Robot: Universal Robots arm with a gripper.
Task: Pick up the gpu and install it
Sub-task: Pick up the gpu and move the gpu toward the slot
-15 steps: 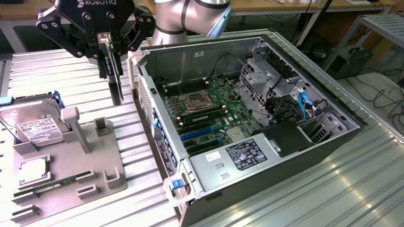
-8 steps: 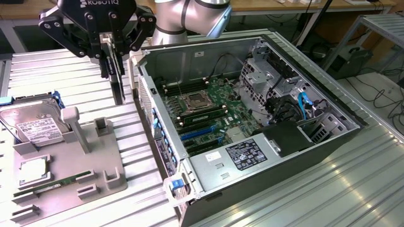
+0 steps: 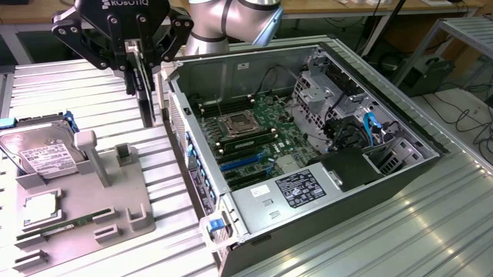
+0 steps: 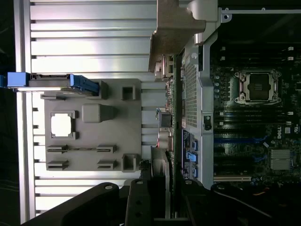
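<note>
The gpu (image 3: 143,86) hangs edge-on as a thin dark card, its long side pointing down, clear of the table. My gripper (image 3: 142,64) is shut on its upper part, with black fingers (image 3: 126,68) on either side. The card hovers just outside the open computer case (image 3: 308,144), between the case's rear wall and the grey fixture tray (image 3: 77,196). In the wrist view the gpu (image 4: 167,183) appears as a narrow edge running out from my gripper (image 4: 162,205), next to the case's perforated rear panel (image 4: 190,94). Blue expansion slots (image 3: 242,164) lie on the motherboard (image 3: 246,130).
A silver hard drive (image 3: 38,151) leans in the tray's far end, with a processor (image 3: 38,209) and a green memory stick (image 3: 66,226) lying nearer. Upright tray posts (image 3: 86,151) stand below the card. Drive cages and cables (image 3: 370,130) crowd the case's right.
</note>
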